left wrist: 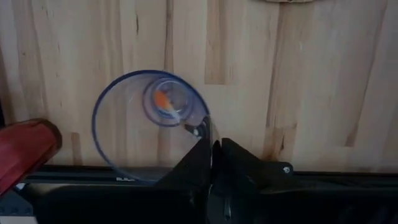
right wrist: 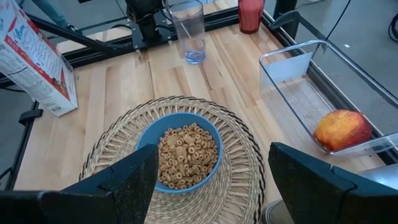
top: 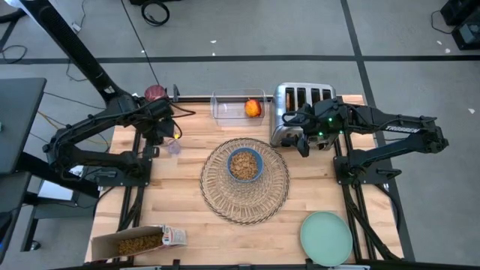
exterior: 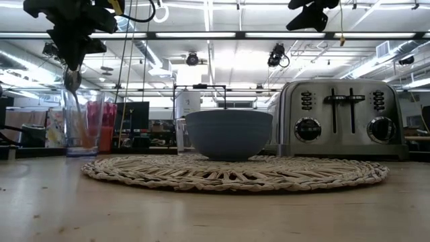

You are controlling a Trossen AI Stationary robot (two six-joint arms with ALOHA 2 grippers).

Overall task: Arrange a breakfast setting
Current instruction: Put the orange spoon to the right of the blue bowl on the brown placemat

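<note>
Left pincer (left wrist: 210, 140) is over at the far left of the wooden table (top: 187, 225), hanging right above the clear drinking glass (exterior: 84, 121). Its fingers are pinched together on the bowl end of the orange-handled spoon (exterior: 72, 79), which stands handle-down inside the glass. The dark red cup (top: 154, 94) is just beyond it, at the far edge.

My right pincer (top: 300, 142) hovers by the silver four-slot toaster (top: 304, 97) with fingers spread wide and nothing in them.

The large round woven wicker placemat (top: 225, 199) is mid-table with the small blue bowl (top: 260, 171) of cereal on it. The pale green plate (top: 326, 238) sits near right, and the orange-red fruit (top: 253, 108) lies in a clear tray at the far side. The cardboard cereal box (top: 135, 241) lies near left.
</note>
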